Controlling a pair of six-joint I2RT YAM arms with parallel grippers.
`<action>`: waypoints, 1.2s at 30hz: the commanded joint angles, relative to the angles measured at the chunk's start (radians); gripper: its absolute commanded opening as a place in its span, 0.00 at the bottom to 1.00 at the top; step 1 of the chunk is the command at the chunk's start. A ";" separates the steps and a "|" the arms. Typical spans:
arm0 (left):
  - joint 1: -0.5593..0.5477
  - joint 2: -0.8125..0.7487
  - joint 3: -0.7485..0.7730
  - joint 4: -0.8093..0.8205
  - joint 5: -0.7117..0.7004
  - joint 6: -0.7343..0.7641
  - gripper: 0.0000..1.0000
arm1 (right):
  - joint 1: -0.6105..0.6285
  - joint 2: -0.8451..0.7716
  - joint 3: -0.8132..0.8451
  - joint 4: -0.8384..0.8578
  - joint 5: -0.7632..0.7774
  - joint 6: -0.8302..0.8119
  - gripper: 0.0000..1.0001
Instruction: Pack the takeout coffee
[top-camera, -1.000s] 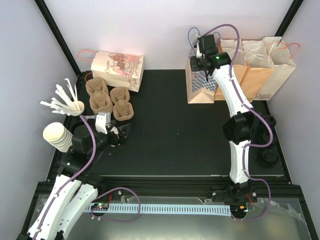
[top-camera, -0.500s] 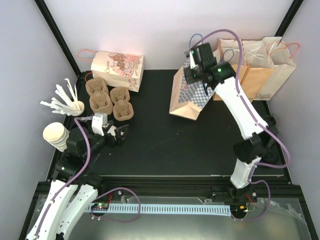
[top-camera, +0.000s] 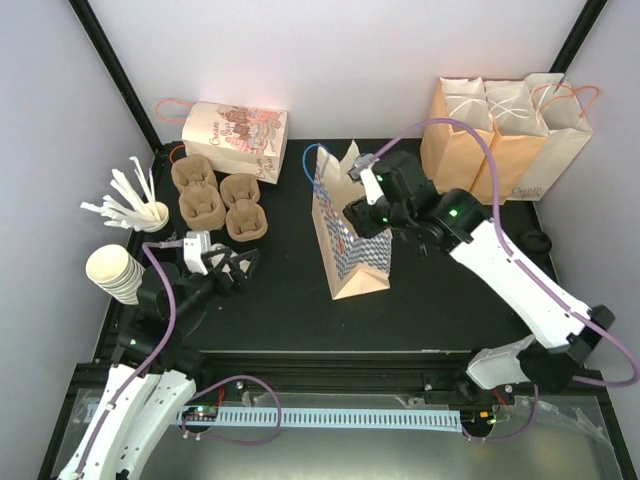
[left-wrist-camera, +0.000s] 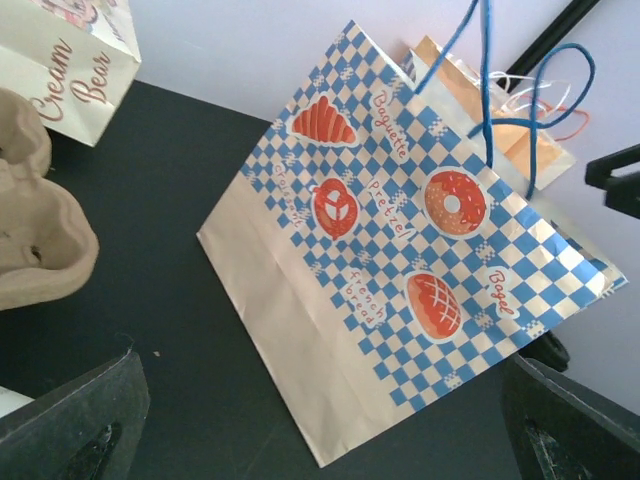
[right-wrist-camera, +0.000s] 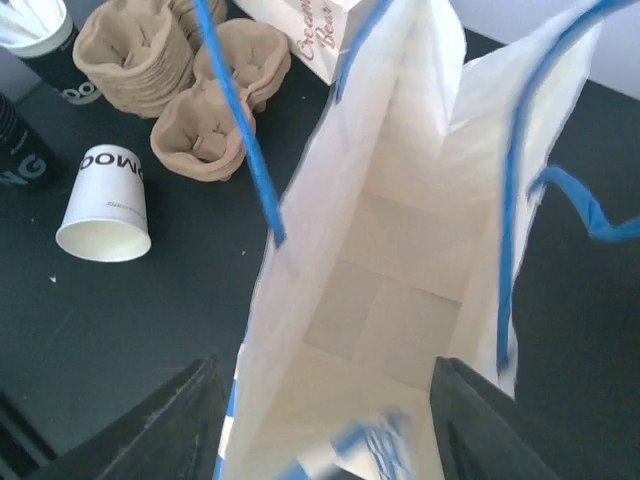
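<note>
Top view: the checked bag (top-camera: 350, 240) stands upright on the counter (top-camera: 420, 310). The right gripper (top-camera: 362, 195) sits at its top edge on the right side. The left gripper (top-camera: 238, 265) hangs well to the left of the bag, its jaws spread wide and holding nothing. The pulp carriers (top-camera: 215, 195) are further left and toward the back. I find no lidded coffee in this view.

Left wrist view: the bag's printed face fills the frame, leaning a little. Both of this gripper's fingers stand far apart at the lower corners, with nothing between them.

Right wrist view: I look straight down into the bag, which is empty and gaping. The jaws stand apart at its near rim, and I cannot tell whether they pinch the paper. A printed white cup (right-wrist-camera: 105, 205) sits left of the bag beside the carriers, with no lid showing and well clear of this gripper.

I judge the step in hand to be setting the bag down. I'd check that it stands square and stays open before drawing away.
</note>
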 joint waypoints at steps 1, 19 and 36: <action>-0.005 -0.001 -0.026 0.131 0.067 -0.082 0.99 | -0.001 -0.101 -0.049 0.028 0.039 0.009 0.64; -0.006 0.087 0.027 0.100 0.123 -0.025 0.99 | -0.070 0.153 0.140 -0.075 0.370 0.093 0.81; -0.006 0.080 0.049 0.077 0.119 0.001 0.99 | -0.020 -0.058 0.070 0.343 0.222 -0.314 0.01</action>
